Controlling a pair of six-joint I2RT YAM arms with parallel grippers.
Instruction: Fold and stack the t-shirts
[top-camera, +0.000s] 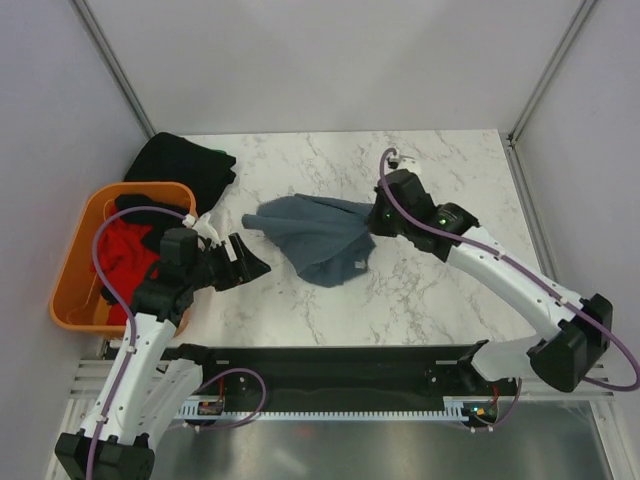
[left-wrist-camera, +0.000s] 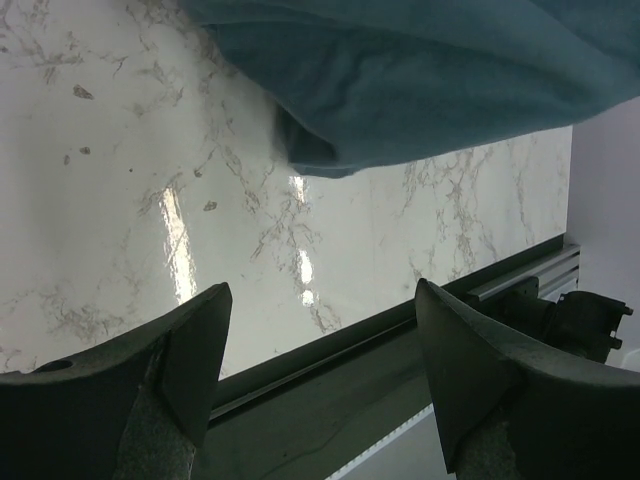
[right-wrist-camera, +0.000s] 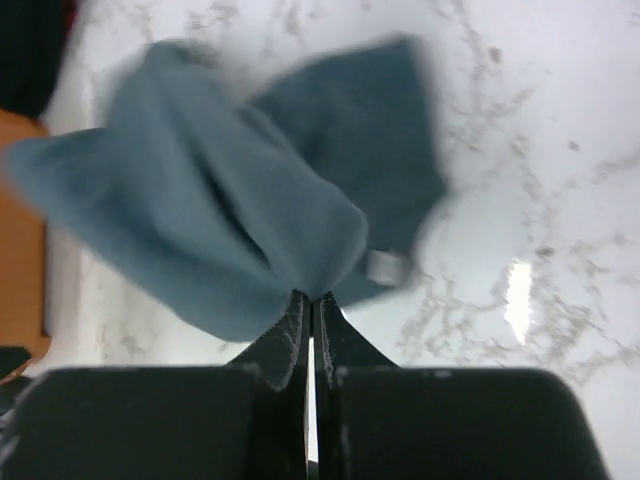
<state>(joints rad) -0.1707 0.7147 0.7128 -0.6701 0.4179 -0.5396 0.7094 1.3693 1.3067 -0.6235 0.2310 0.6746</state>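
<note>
The slate blue-grey t-shirt (top-camera: 315, 235) hangs bunched over the middle of the marble table. My right gripper (top-camera: 375, 215) is shut on its right edge and holds it up; in the right wrist view the cloth (right-wrist-camera: 230, 230) fans out from my pinched fingertips (right-wrist-camera: 297, 310). My left gripper (top-camera: 252, 262) is open and empty, just left of the shirt's low end; its wrist view shows the shirt (left-wrist-camera: 420, 80) above the spread fingers (left-wrist-camera: 200, 340). A black t-shirt (top-camera: 185, 165) lies at the far left. A red t-shirt (top-camera: 125, 255) and a black one (top-camera: 150, 207) lie in the basket.
The orange plastic basket (top-camera: 75, 270) stands at the table's left edge, close behind my left arm. White walls with metal posts (top-camera: 530, 90) enclose the table. A black rail (top-camera: 340, 375) runs along the near edge.
</note>
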